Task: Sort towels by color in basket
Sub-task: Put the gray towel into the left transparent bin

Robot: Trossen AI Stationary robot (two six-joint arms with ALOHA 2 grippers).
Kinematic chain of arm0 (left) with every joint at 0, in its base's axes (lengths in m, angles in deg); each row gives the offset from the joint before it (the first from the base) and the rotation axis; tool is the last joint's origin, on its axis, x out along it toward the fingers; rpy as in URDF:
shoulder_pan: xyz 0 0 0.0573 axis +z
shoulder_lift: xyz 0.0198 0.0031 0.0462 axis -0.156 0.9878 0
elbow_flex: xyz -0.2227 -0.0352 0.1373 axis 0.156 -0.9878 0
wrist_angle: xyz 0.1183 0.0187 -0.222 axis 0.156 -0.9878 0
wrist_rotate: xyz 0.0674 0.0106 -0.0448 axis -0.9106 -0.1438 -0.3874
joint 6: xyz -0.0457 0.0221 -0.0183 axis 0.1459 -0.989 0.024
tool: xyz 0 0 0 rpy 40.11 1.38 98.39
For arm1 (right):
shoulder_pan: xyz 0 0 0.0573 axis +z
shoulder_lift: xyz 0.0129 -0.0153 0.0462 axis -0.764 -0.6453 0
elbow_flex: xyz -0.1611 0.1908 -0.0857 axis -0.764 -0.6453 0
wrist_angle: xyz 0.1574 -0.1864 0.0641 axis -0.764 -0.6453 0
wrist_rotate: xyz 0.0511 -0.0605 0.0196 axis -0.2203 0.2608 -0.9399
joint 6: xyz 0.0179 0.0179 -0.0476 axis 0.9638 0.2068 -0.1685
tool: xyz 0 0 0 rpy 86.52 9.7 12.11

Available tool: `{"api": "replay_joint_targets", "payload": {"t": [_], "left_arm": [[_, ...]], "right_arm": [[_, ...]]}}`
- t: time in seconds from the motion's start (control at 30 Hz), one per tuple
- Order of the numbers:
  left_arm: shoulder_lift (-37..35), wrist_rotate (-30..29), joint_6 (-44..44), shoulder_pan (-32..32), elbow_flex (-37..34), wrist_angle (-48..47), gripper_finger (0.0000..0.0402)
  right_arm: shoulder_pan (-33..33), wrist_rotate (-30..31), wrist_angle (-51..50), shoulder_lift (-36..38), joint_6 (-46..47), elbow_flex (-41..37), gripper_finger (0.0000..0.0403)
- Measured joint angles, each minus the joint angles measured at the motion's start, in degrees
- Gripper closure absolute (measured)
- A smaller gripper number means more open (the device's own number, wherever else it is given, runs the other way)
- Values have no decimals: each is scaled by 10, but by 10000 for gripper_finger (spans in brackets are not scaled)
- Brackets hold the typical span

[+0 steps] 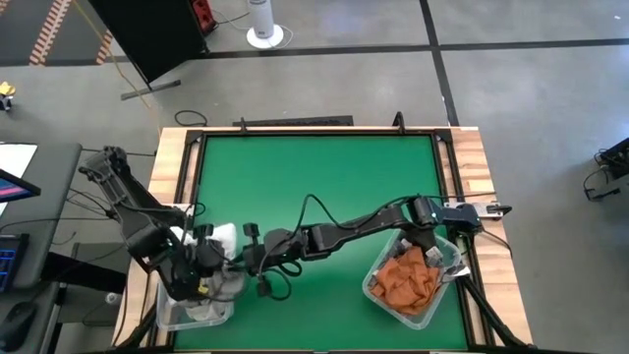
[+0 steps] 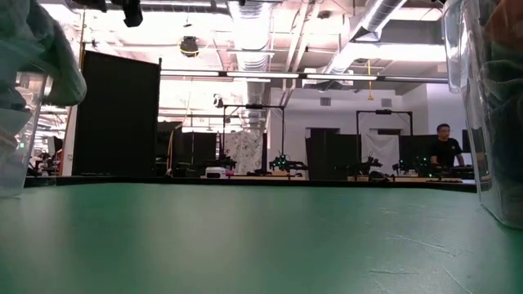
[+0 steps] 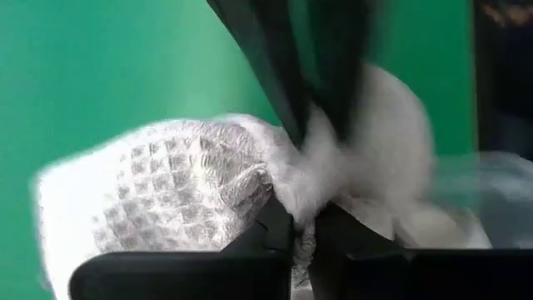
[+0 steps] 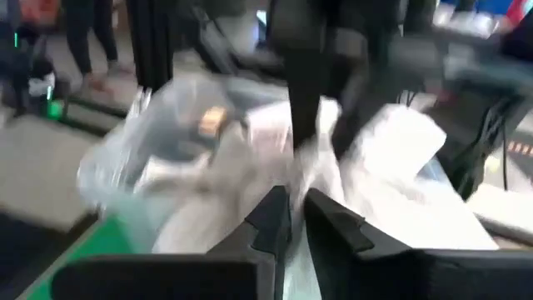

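Gripping a white-and-grey checked towel (image 3: 208,179), the left pincer (image 3: 304,225) has its fingers pressed together on a fold of the cloth — the left wrist view shows the waffle weave bunched right at the tips. In the high view the left pincer (image 1: 211,258) sits at the near left corner of the green surface (image 1: 314,177), over a clear bin (image 1: 192,310) that holds pale towels (image 1: 224,236).

The right arm reaches across from the right side, and the right pincer (image 1: 257,258) lies just beside the left one at that same bin. In the right wrist view its fingers (image 4: 275,212) stand nearly together around a bit of white cloth (image 4: 321,162), the picture blurred.

Rust orange towels (image 1: 405,280) fill a second clear bin (image 1: 447,258) at the near right of the surface — well apart from both pincers.
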Motion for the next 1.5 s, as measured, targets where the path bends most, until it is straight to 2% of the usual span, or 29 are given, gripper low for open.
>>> {"api": "replay_joint_targets", "payload": {"t": [0.2,0.33,0.5,0.67,0.97,1.1,1.3,1.4,1.5], "left_arm": [[-30,137,-31,-21,70,-13,397],[-49,214,34,-59,90,-63,398],[-48,250,141,-103,55,-126,398],[-48,273,198,-114,-12,-88,399],[-49,264,254,-83,-192,29,394],[-50,267,246,-77,-236,77,378],[-49,271,209,-75,-208,100,332],[-49,283,188,-75,-168,97,296],[-49,289,187,-75,-113,50,258]], "right_arm": [[0,0,-111,62,-2,0,330],[0,0,-232,107,10,1,330],[-4,23,-382,143,48,0,330],[-10,79,-471,159,77,0,330],[-13,82,-459,156,92,0,330],[-12,82,-435,157,92,0,330],[-11,82,-436,157,92,0,330],[-11,82,-435,157,92,0,330],[-11,82,-428,157,92,0,330]]}}
